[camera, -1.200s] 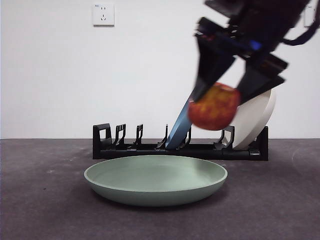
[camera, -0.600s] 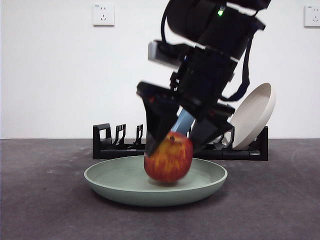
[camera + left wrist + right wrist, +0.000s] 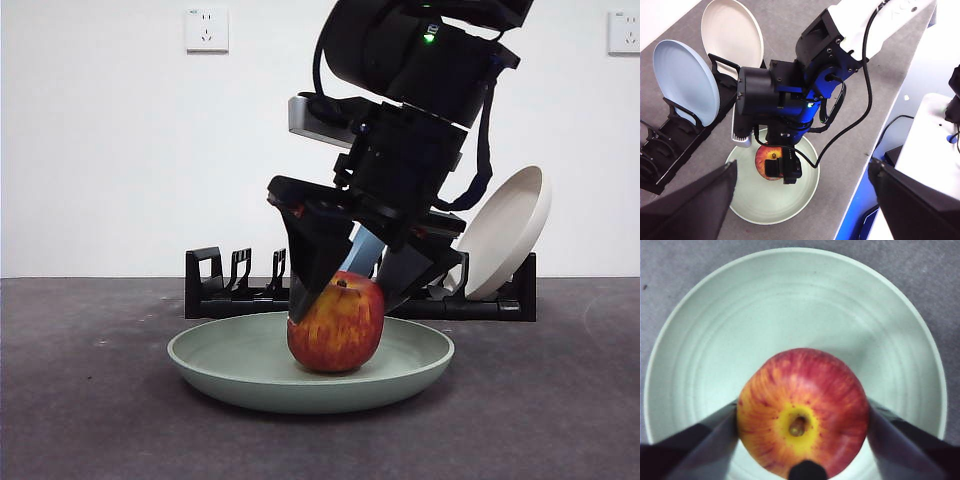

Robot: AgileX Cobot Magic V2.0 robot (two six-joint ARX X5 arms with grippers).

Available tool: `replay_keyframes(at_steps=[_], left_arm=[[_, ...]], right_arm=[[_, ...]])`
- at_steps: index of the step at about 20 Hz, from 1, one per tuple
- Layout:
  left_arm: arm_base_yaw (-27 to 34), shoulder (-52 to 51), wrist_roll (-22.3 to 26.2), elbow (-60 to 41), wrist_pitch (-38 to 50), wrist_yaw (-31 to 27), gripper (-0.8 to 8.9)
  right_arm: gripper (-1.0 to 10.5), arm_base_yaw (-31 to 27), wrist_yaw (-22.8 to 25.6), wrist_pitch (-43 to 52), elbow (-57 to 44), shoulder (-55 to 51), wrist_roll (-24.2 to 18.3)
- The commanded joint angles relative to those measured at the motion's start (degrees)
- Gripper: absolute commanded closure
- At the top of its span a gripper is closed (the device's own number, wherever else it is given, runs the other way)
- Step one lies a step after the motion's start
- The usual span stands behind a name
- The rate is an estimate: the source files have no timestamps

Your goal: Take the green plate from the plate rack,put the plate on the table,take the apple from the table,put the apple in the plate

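Apple [image 3: 336,325] is sitting in the green plate [image 3: 215,362], right gripper [image 3: 348,300] clamping it; next: jaws apart, lifting clear.

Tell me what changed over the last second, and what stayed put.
The right end effector carried the apple down from the air in front of the plate rack into the green plate, where it now appears to rest, jaws still closed on it. The left end effector hangs high above. Green plate, rack, blue plate and beige plate stayed put.
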Motion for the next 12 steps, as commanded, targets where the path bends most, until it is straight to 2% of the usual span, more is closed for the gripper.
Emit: replay_keyframes(at_steps=[1, 7, 12], left_arm=[[0.07, 0.04, -0.57, 0.00, -0.24, -0.04, 3.73], [0.07, 0.04, -0.59, 0.00, -1.27, -0.04, 3.73], [0.07, 0.04, -0.59, 0.00, -1.64, 0.00, 3.73]], right_arm=[[3.8, 0.46, 0.00, -0.09, 0.35, -0.63, -0.44], [3.8, 0.44, 0.20, -5.31, 0.37, -11.17, -0.46], [3.8, 0.44, 0.15, -21.18, 0.37, -26.16, -0.48]])
